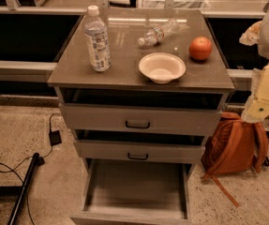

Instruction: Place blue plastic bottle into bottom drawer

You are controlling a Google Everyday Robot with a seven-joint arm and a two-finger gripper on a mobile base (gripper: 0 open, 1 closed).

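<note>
blue plastic bottle (97,40): upright near the left edge of the desk (124,76), white cap on, touched by nothing. not yet grasped, not yet lifted. bottom drawer (136,184): already pulled well out at floor level, grey box bare inside as far as visible, ready to receive. gripper (252,33): at the far right of the view, beyond the desk's right edge, well apart from the bottle; spread wide open. by the look of it, only the drawer opening done; reaching, grasping, carrying down and letting go all left.

edges and room: close to the desk's left rim, hence some risk of tipping off that side under a careless push from the right. in between gripper and bottle: a white bowl (162,67) near the front, an orange (200,48) to its right, a smaller bottle (158,33) on its side toward the back; likely calls for a path over them or round the front. upper drawers (138,118): dark gaps above, reaching out less far than the bottom one, leaving open room straight down into its front part. orange backpack (235,144) on the floor against the cabinet's right flank, cables (54,137) on the left floor; both apart from the drawer mouth.
</note>
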